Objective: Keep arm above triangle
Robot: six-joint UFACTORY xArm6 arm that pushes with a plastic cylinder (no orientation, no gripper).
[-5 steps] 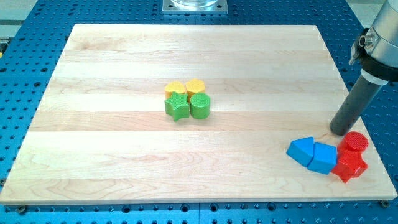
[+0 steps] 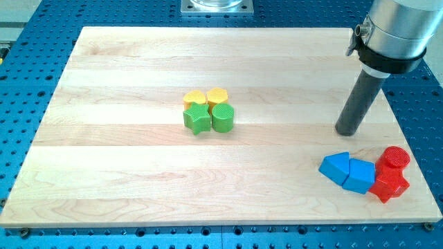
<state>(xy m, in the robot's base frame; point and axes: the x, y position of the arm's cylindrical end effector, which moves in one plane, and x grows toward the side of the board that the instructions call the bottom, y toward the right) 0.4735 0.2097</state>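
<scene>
Fingers are not part of this arm, so nothing is spread, pressed together or pinching; it ends in a straight dark rod, and my tip (image 2: 348,133) rests on the table (image 2: 124,166) towards the view's right. The tip stands just above the blue triangle (image 2: 336,167) in the view, apart from it, with a strip of bare wood between them.

That triangle lies near the table's bottom-right corner, touching a blue block (image 2: 360,175) of faceted shape on its right. Against that block sits a red star-like block (image 2: 389,185), and a red cylinder (image 2: 396,158) stands just above it, close to the table's right edge. Little room remains between this cluster and the right and bottom edges.

Near the table's middle a tight group of four touches: two yellow blocks (image 2: 194,99) (image 2: 217,96) side by side, a green star (image 2: 197,120) and a green cylinder (image 2: 223,117) below them. Wide bare wood surrounds this group on every side.

The table is pale planked wood with smooth grain, set on a blue perforated base (image 2: 28,83). The blocks have smooth tops.

The rod leans slightly, rising to the view's upper right into a wide grey metal cuff (image 2: 391,31).
</scene>
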